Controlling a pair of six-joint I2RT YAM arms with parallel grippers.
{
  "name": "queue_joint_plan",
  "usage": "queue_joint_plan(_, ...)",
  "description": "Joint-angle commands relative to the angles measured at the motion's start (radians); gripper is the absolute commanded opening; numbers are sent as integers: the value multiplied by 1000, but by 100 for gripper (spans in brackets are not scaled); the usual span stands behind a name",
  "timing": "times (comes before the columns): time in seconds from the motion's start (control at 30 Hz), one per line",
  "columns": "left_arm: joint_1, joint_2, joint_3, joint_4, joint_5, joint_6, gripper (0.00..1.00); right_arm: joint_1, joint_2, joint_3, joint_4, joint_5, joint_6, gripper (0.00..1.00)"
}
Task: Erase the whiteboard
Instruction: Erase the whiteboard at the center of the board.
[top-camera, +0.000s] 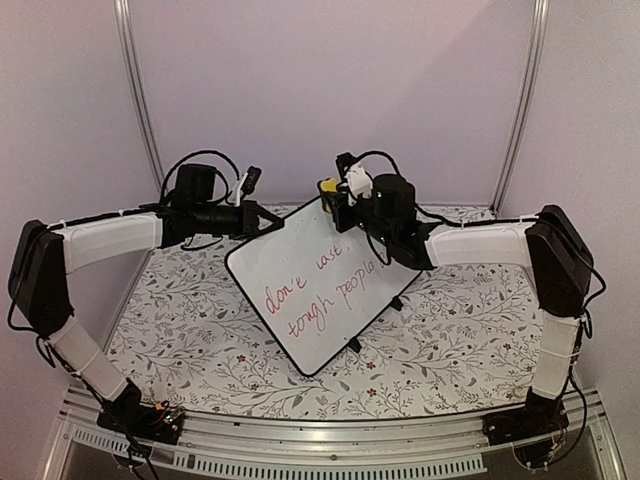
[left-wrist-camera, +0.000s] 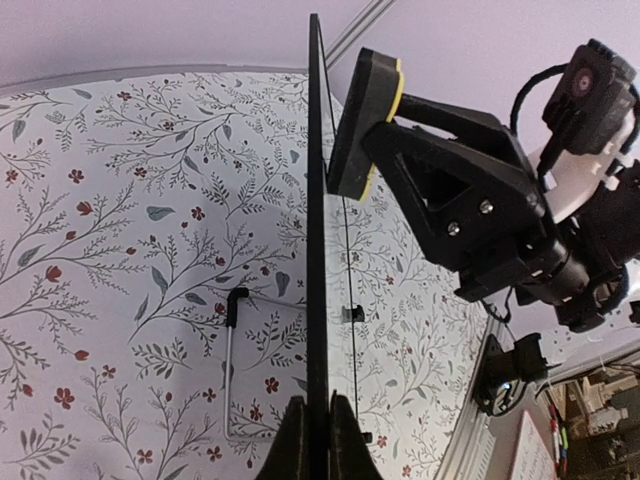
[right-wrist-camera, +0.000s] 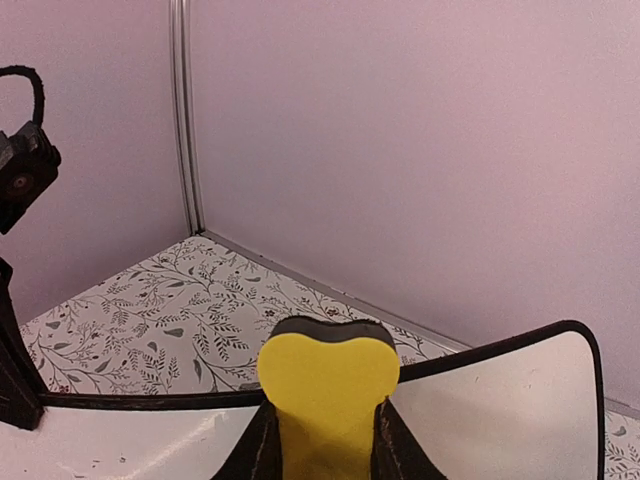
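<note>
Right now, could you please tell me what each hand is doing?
Left hand: closed on the edge of the whiteboard.
Right hand: closed on the eraser.

Floral-print table (top-camera: 200, 345) bearing propped whiteboard (top-camera: 318, 290)

Right arm (top-camera: 400, 225) hides some whiteboard (top-camera: 318, 292) writing.

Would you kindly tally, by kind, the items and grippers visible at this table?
whiteboard: 1
yellow-and-black eraser: 1
grippers: 2 (left gripper, right gripper)
Total: 4
</note>
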Motion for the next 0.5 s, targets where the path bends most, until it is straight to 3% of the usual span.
queue_joint_plan(0.0,-19,-29,-7,26,53,44,0,-14,-9,-100,-20,8,9,27)
queue_joint_plan(0.27,-19,-29,-10,27,52,41,0,-16,-110,-283,30,10,43,27)
queue_joint_plan(0.47,-23,-24,-12,29,52,41,0,-16,-120,-235,13,12,32,27)
